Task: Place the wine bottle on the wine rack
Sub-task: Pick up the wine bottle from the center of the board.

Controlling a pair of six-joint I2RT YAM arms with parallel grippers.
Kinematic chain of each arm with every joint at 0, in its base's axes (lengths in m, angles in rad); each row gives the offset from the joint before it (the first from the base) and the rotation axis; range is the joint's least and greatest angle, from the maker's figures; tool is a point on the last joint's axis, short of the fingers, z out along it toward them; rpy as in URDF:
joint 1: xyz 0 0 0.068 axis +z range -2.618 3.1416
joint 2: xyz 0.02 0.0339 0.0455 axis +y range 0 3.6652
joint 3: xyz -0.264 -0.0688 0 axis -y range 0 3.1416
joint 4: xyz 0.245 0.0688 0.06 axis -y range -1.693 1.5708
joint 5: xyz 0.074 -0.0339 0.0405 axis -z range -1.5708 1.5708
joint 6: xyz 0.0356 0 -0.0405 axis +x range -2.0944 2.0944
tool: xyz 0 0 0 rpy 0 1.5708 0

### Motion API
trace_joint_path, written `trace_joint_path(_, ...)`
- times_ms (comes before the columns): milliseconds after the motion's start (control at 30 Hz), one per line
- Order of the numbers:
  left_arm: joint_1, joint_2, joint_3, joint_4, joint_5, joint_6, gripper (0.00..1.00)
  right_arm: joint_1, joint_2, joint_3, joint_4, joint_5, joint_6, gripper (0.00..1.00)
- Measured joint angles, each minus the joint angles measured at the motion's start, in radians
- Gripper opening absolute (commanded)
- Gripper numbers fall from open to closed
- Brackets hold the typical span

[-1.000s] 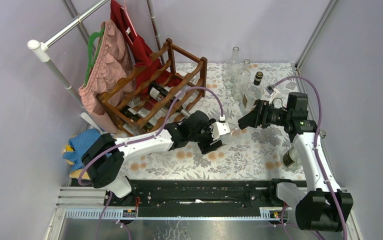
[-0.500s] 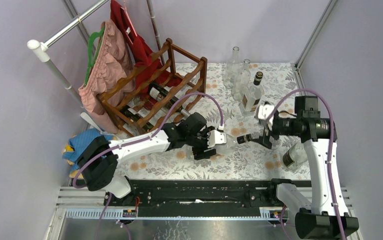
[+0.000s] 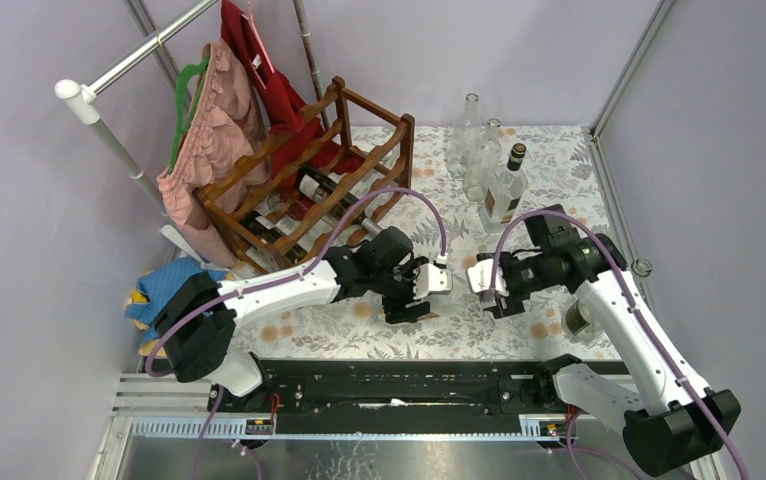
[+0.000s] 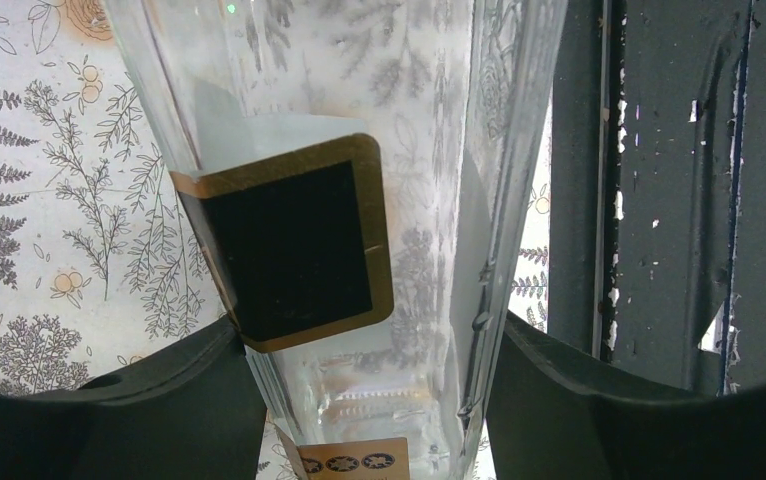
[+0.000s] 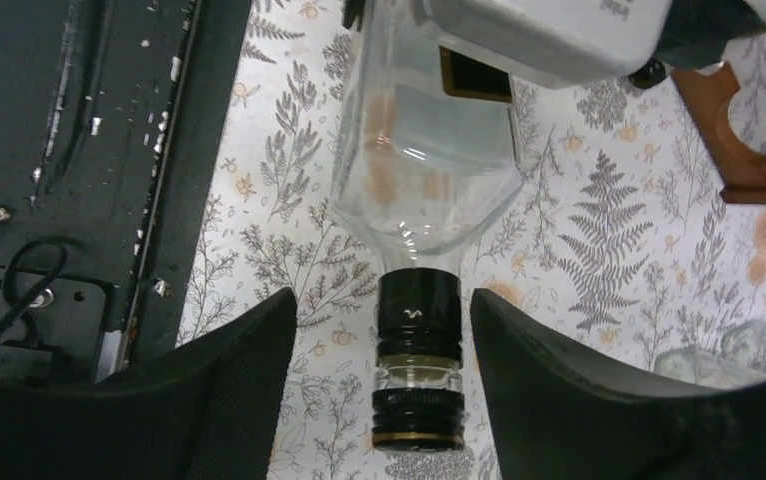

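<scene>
Wine bottle (image 5: 424, 170) over fern-print tablecloth (image 3: 549, 150), lilac walls (image 3: 459, 40)

Wine bottle (image 3: 462, 278): clear glass, black gold-edged label, black cap; horizontal, body clamped in left gripper (image 4: 369, 395), cap pointing right. Wine rack (image 3: 304, 190): dark reddish-brown wood, scalloped tiers, far-left, apart from bottle.

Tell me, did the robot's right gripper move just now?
Yes. The right gripper moved down the top view, toward the arms' bases, away from the standing clear glass bottle with the black cap, which stayed put.
</scene>
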Motion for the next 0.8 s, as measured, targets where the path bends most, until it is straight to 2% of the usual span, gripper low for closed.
trace_joint_path(233, 0.000, 0.000, 0.000, -0.002, 0.007, 0.000, 0.00, 0.084, 0.021, -0.032, 0.139, 0.135, 0.106, 0.62)
trace_joint_path(367, 0.000, 0.000, 0.000, -0.003, 0.015, 0.000, 0.00, 0.111, 0.025, -0.050, 0.172, 0.185, 0.134, 0.52)
trace_joint_path(467, 0.000, 0.000, 0.000, -0.003, 0.015, -0.002, 0.00, 0.119, 0.031, -0.051, 0.182, 0.202, 0.146, 0.47)
trace_joint_path(567, 0.000, 0.000, 0.000, -0.003, 0.016, -0.001, 0.00, 0.121, 0.031, -0.056, 0.188, 0.209, 0.150, 0.48)
trace_joint_path(667, 0.001, 0.000, 0.000, -0.003, 0.016, 0.000, 0.00, 0.121, 0.027, -0.067, 0.202, 0.211, 0.150, 0.60)
trace_joint_path(800, 0.001, 0.000, 0.000, -0.003, 0.024, 0.000, 0.00, 0.122, 0.020, -0.079, 0.207, 0.210, 0.152, 0.63)
